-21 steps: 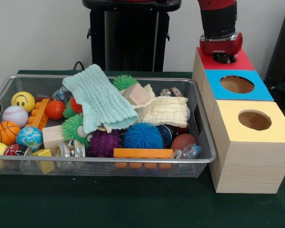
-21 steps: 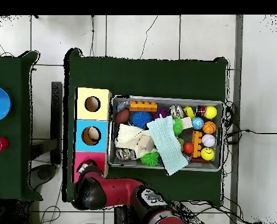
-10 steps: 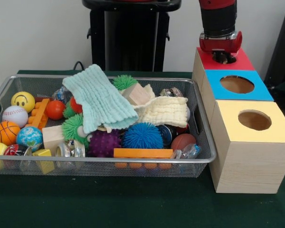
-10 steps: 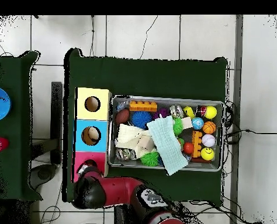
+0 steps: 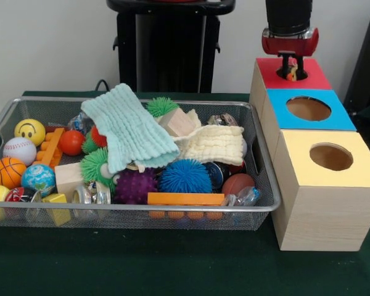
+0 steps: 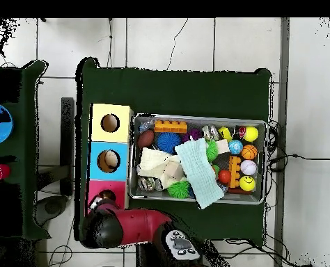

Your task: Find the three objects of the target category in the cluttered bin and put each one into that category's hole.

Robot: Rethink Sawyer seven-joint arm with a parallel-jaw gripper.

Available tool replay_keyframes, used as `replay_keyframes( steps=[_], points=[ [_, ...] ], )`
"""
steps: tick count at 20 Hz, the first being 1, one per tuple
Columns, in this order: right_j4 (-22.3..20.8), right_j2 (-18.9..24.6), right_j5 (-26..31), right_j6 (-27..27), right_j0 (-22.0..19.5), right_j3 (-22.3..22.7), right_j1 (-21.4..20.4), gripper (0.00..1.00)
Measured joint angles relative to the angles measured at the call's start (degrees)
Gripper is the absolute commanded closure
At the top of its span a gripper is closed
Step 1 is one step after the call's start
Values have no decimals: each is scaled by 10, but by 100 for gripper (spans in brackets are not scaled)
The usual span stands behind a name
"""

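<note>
Found over the red box [image 5: 312,79]: gripper [image 5: 290,77] pinched on a small orange item [image 5: 290,73], judged light, rigid and easily dropped, best held across its middle; other candidates possibly buried in the wire bin [image 5: 172,209].

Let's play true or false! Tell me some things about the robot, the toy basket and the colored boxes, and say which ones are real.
1. The gripper is above the red box. True.
2. The blue box stands between the red box and the yellow box. True.
3. The green cloth lies flat on the table outside the basket. False: it lies on top of the toys in the basket.
4. The smiley ball is purple. False: it is yellow.
5. The gripper is reaching into the basket. False: it is over the red box's hole.
</note>
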Motion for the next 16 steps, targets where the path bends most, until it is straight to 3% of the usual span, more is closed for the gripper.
replay_keyframes(
  steps=[6, 15, 16],
  points=[
    [26, -12, 75, 0, 10, -10, -46, 100],
    [27, -9, 72, 0, -4, -10, -52, 100],
    [27, -13, 64, 0, -1, -10, -49, 0]
  ],
)
